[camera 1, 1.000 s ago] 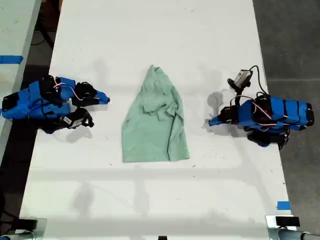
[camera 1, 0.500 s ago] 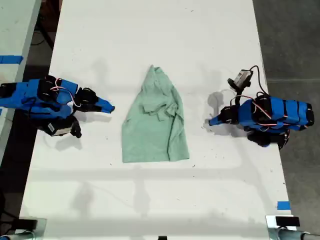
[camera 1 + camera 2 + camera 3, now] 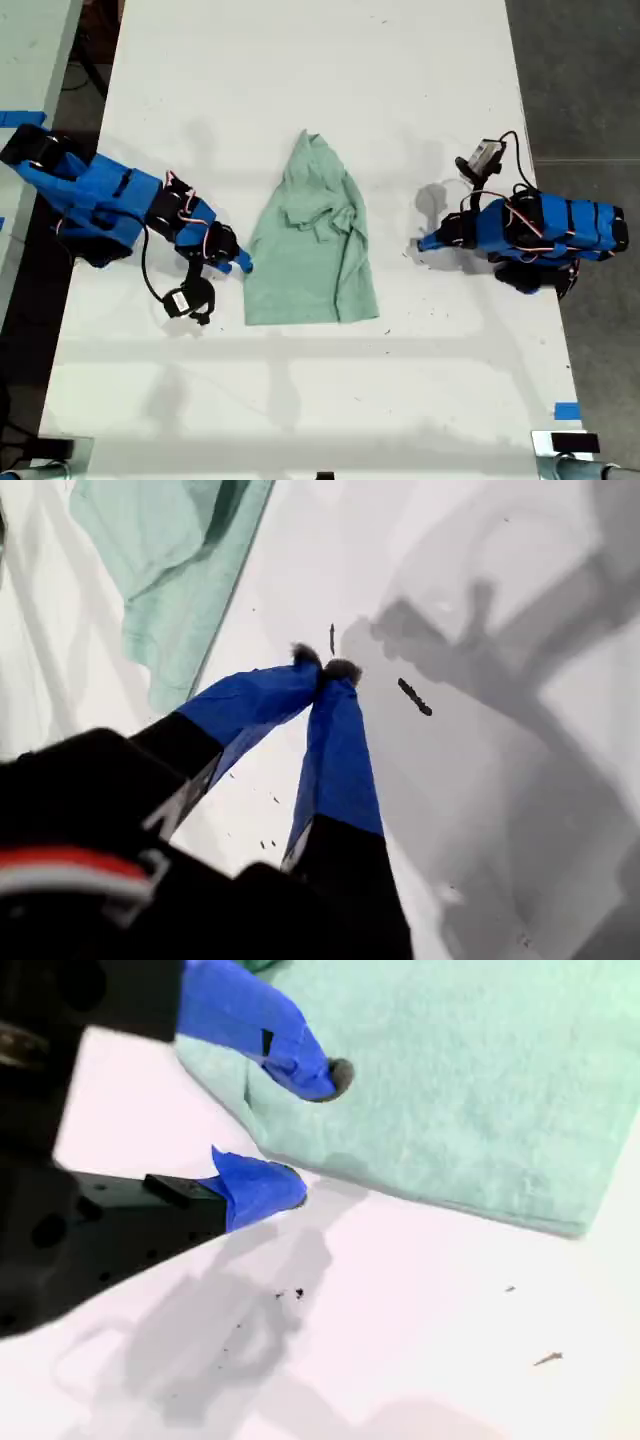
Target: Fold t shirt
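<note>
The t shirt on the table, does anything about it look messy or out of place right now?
Yes. The t shirt lies bunched and wrinkled, tapering to a narrow point at the exterior view's top, with loose folds heaped across its middle rather than spread flat. Nothing looks torn or spilled; the table bears only a few small dark specks.

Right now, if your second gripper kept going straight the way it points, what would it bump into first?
Probably the t shirt: my second gripper is open right at its edge, one tip over the fabric, one over the white table.
</note>
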